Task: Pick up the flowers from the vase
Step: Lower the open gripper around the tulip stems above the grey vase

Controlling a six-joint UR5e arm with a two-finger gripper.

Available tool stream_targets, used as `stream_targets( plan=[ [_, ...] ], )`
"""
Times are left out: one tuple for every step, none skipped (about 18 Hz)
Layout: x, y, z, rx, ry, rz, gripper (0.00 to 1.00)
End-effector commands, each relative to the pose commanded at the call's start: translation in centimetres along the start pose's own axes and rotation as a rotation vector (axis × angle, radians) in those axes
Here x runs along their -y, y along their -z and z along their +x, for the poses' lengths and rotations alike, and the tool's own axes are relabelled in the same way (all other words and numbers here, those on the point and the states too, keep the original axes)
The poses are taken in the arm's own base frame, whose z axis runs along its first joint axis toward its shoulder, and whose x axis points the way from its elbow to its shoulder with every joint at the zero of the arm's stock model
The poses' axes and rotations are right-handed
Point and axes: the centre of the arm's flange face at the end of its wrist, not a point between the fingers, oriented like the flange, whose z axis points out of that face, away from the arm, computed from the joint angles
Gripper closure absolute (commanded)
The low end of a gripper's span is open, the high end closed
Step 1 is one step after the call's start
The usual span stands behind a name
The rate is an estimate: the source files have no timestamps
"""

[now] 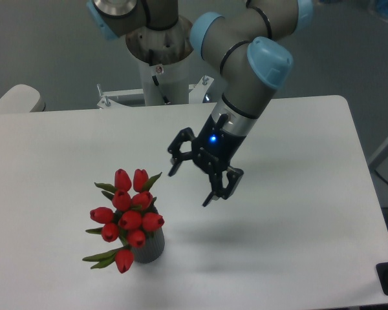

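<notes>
The flowers (129, 213) are a bunch of red tulip buds with green leaves, standing in the vase (149, 248), a small dark grey ribbed cylinder at the front left of the white table (297, 245). The buds spread wider than the vase and hide its rim. My gripper (190, 188) hangs above the table to the right of and slightly behind the flowers, apart from them. Its two black fingers are spread wide open and hold nothing.
The arm's base (161, 64) stands at the table's back edge, with a metal mounting plate (123, 98) beside it. A pale rounded chair back (13, 100) shows at the far left. The table's right edge (365, 187) runs near the frame's right side.
</notes>
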Motion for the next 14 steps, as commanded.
stream_targets(
  plan=[
    [-0.1,-0.5,0.1,-0.005,-0.016,0.019,0.00],
    [-0.3,-0.9,0.1,0.001,-0.029,0.029,0.00],
    [-0.4,-1.0,0.0,0.016,-0.051,0.034,0.00],
    [-0.6,-1.1,0.0,0.021,-0.056,0.036,0.00],
    [-0.7,-1.0,0.0,0.022,-0.058,0.038,0.00],
    [-0.8,-1.1,0.1,0.020,-0.056,0.037,0.00],
    [-0.9,-1.3,0.2,0.018,-0.054,0.035,0.00],
    [-0.9,-1.4,0.4,0.015,-0.055,0.034,0.00],
    [-1.0,-1.6,0.5,0.013,-0.057,0.033,0.00],
    [-0.9,-1.8,0.6,0.009,-0.063,0.032,0.00],
    [-0.7,-2.2,0.9,0.002,-0.083,0.031,0.00],
    [-0.5,-2.5,1.2,-0.005,-0.102,0.029,0.00],
    [-0.6,-3.0,1.3,-0.013,-0.103,0.028,0.00],
    [-0.8,-3.4,1.3,-0.015,-0.109,0.028,0.00]
  ],
)
